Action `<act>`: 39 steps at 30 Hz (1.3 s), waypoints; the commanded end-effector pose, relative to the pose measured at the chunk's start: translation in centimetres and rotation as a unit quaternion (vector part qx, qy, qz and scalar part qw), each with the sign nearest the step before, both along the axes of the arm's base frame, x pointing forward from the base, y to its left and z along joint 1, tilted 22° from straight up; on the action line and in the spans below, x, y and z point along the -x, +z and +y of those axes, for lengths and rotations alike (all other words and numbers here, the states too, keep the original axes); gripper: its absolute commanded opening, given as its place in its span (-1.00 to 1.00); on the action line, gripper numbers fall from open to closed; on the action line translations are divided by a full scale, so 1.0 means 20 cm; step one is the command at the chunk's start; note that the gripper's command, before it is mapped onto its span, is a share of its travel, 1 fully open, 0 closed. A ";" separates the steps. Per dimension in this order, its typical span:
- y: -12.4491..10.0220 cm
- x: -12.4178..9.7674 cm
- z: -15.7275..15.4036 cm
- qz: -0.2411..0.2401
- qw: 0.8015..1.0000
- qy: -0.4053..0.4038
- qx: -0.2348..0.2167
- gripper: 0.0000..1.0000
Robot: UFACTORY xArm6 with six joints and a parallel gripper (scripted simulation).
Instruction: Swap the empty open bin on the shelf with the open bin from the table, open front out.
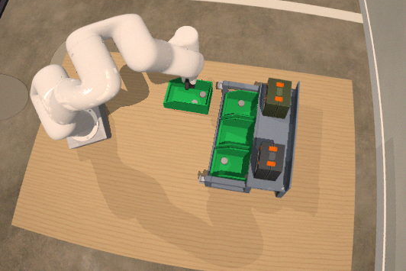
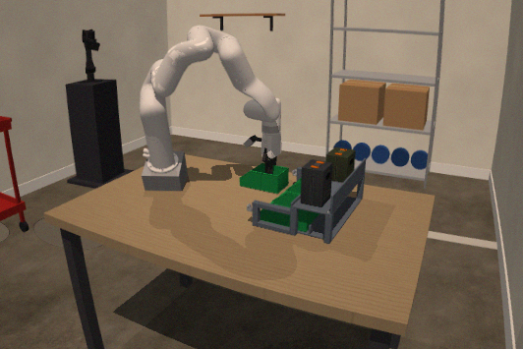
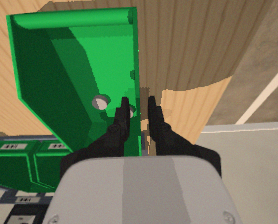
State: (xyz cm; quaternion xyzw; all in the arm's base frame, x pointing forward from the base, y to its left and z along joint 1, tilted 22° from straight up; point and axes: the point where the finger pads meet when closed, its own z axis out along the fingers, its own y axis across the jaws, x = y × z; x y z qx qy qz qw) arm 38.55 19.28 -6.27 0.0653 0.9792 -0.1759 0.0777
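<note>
Your gripper [image 1: 188, 85] [image 2: 268, 169] [image 3: 138, 105] stands a little apart, clamped on nothing, its fingers astride the side wall of the parts bin [image 1: 185, 108] [image 2: 263, 182] [image 3: 107, 52], which sits near the top view's upper desk [image 1: 153, 163] [image 2: 221, 247] [image 3: 182, 55] edge. The empty bin [image 1: 236, 134] [image 2: 284, 202] [image 3: 13, 171] is mid-row in the shelf [image 1: 227, 182] [image 2: 293, 219] [image 3: 30, 137], so I'd free that first. Rise straight up, keeping both fingers off the wall. Mind the shelf's nearby corner; the lower left desk corner offers more room.

Place: your workshop or lab
Storage: metal shelving [image 2: 332, 53] with cartons [image 2: 362, 102]
Cart: red [image 2: 15, 166]
Second arm: black [image 2: 89, 53], on a pedestal [image 2: 93, 132]
</note>
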 end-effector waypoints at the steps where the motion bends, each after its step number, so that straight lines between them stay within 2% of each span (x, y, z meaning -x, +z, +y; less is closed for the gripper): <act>1: 0.01 -0.01 0.01 -0.001 1.000 0.000 -0.001 -0.49; 18: 0.04 0.00 0.02 -0.002 1.000 0.000 -0.001 -0.49; 39: 0.15 0.02 0.06 -0.002 1.000 0.000 -0.001 -0.49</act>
